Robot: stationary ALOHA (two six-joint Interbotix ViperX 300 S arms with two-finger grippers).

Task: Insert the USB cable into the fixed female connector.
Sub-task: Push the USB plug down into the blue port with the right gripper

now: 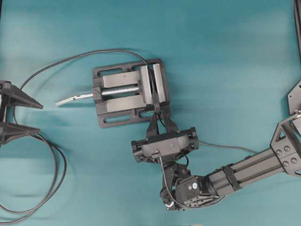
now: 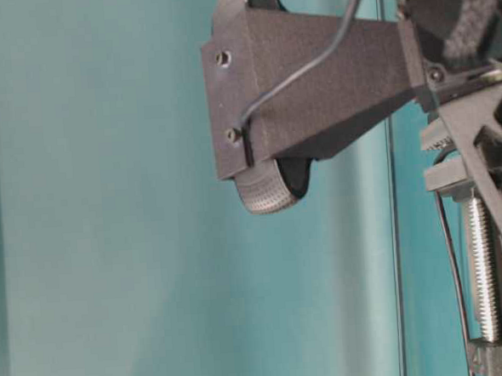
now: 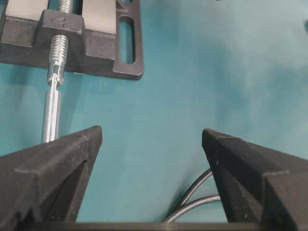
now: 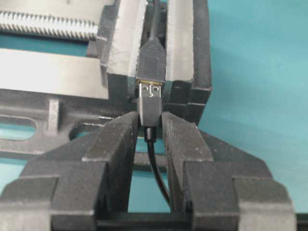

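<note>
My right gripper (image 4: 150, 126) is clamped on the black plug of the USB cable (image 4: 149, 109), and the step in hand, as I judge it, is the final push of that plug into the fixed female connector (image 4: 150, 57). To do it well I would keep the plug's long axis in line with the socket's, push straight along that line with no sideways drift or twist, and hold my grip firm so the plug does not slide back between my fingers (image 4: 115, 139).

In my right wrist view the plug sits between my two fingertips, its body sticking out past them toward the vise (image 4: 53, 72). Its thin cable runs back between my fingers toward the camera. The plug's metal tip meets the mouth of the connector, and some metal still shows there, so I judge the plug is not fully seated. The connector is pinched upright between the vise's two grey faces, directly ahead of my fingertips and in line with them.

My left gripper (image 1: 23, 117) rests well apart at the table's left edge, fingers spread wide and holding nothing, near the looped grey-black cable (image 1: 51, 183).
</note>
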